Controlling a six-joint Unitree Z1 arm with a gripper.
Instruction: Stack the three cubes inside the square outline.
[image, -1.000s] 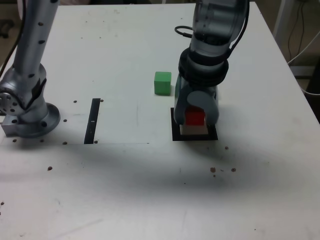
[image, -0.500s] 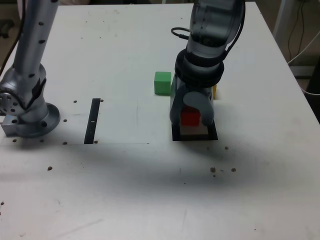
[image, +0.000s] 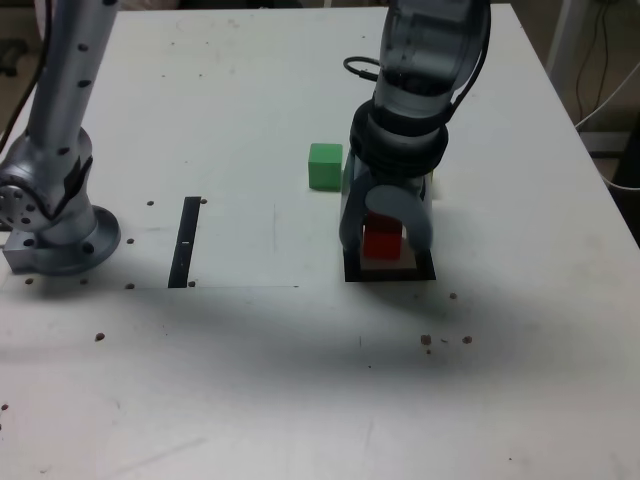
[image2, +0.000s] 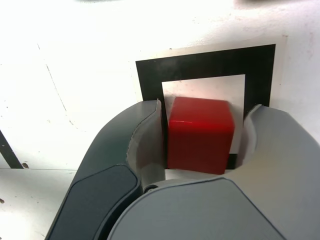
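Observation:
The red cube (image: 382, 240) (image2: 200, 132) stands inside the square outline (image: 352, 272) (image2: 200, 62), over its white centre. My gripper (image: 385, 250) (image2: 207, 105) points down around the cube, one finger on each side. In the wrist view a strip of white shows between one finger and the cube, while the other finger lies very close to it; the jaws are open and do not clamp it. The green cube (image: 324, 166) sits on the table behind the outline, toward the exterior view's left. The yellow cube is hidden behind the arm.
A narrow black strip (image: 186, 240) lies on the table at the exterior view's left, near the arm's base (image: 55, 235). The table's right edge (image: 600, 190) is close, with cables beyond it. Small dark specks dot the surface.
The gripper has shifted slightly toward the exterior view's left over the outline, and its jaws have parted from the red cube, which stays in the square.

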